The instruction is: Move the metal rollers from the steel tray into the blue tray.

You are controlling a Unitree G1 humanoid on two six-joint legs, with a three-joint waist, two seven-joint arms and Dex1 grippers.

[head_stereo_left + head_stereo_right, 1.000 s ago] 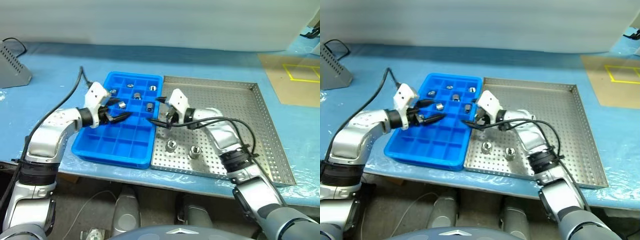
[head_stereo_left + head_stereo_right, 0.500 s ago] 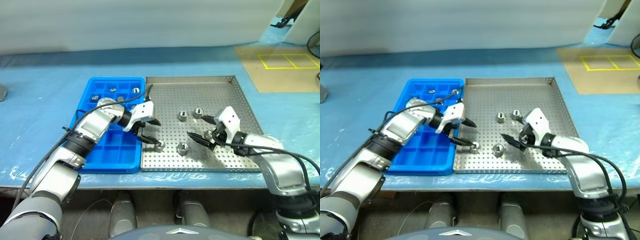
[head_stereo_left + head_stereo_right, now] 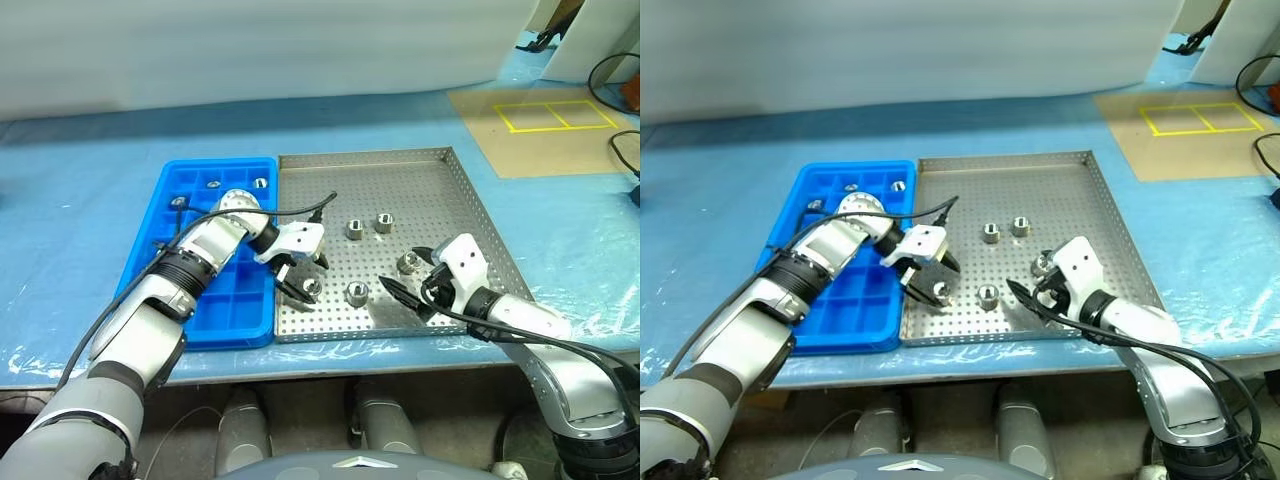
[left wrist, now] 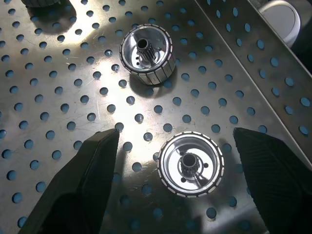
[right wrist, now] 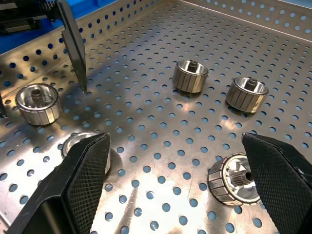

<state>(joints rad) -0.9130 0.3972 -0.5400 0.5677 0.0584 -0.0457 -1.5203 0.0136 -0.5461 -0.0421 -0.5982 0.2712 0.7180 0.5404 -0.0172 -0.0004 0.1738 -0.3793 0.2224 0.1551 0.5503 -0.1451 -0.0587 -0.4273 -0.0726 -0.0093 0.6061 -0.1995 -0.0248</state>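
I see five metal rollers on the perforated floor of the steel tray, four resting on a flat end with centre hole and short axis pointing straight up — the one by my right pincer tipped on its side. Two sit side by side near the middle of the tray, one lies further to the right by my right pincer, and two more sit toward the near edge; of those, the left one lies between the spread fingers of my left pincer, not yet touched. The blue tray lies just beside the steel tray on its left, their long rims close together on the counter with its blue covering. In its far compartments I can make out three small rollers; the nearer cells look bare where my arm does not hide them. My left arm reaches across the blue tray, wrist bent, pincer pointing down and to the right over the tray floor, jaws wide. My right arm comes in from the near right corner — its pincer held low and nearly level, aimed left, jaws fully spread and holding nothing, a roller close to one finger.
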